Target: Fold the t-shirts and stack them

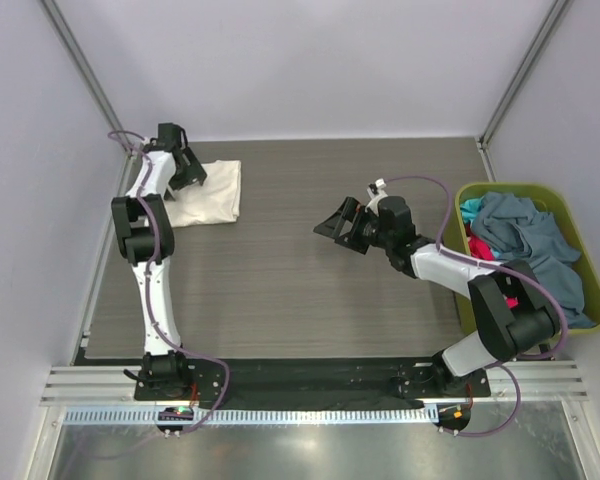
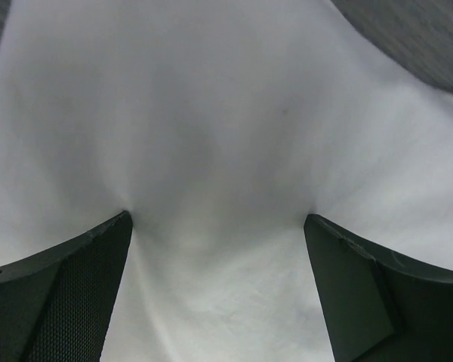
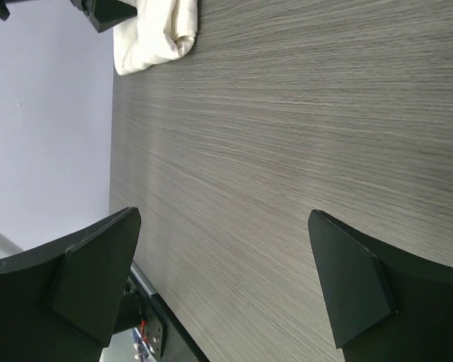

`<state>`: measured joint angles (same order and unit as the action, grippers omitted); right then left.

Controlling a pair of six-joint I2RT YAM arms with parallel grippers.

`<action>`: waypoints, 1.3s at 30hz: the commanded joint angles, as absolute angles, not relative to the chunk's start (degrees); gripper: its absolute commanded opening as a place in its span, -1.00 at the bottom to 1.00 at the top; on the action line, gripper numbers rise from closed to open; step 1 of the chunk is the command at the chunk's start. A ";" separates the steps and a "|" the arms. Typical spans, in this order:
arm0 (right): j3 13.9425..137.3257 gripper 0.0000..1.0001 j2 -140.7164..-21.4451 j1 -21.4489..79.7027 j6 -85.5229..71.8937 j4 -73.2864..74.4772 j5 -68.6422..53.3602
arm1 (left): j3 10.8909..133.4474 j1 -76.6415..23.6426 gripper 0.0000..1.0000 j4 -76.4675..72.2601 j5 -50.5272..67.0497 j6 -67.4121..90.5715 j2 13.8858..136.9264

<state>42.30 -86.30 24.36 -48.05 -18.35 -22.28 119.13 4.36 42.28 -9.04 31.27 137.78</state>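
Observation:
A folded cream t-shirt (image 1: 212,192) lies at the table's far left; it fills the left wrist view (image 2: 226,113) and shows in the right wrist view (image 3: 155,34). My left gripper (image 1: 187,170) is open, its fingertips (image 2: 98,249) pressed down on the cream cloth. My right gripper (image 1: 337,225) is open and empty above the bare table middle, fingertips (image 3: 347,271) wide apart. A slate grey-blue t-shirt (image 1: 530,240), a teal one (image 1: 469,209) and a red-pink one (image 1: 483,247) lie crumpled in the basket.
The olive-green plastic basket (image 1: 593,262) stands at the table's right edge. Grey wood-grain table (image 1: 280,270) lies between the arms. White walls enclose the back and sides. A metal rail runs along the near edge.

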 commanded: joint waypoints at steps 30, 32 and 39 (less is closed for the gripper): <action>43.42 0.99 -89.65 24.26 -40.17 -16.44 -19.87 | 133.55 12.66 1.00 33.14 -2.10 49.22 139.62; 43.77 0.99 -88.95 24.26 -39.90 -15.47 -19.95 | 129.74 12.48 0.99 33.40 -3.34 48.52 135.46; 43.60 0.99 -85.97 24.26 -40.60 -13.19 -21.00 | 108.40 12.48 1.00 34.81 -6.68 48.43 118.67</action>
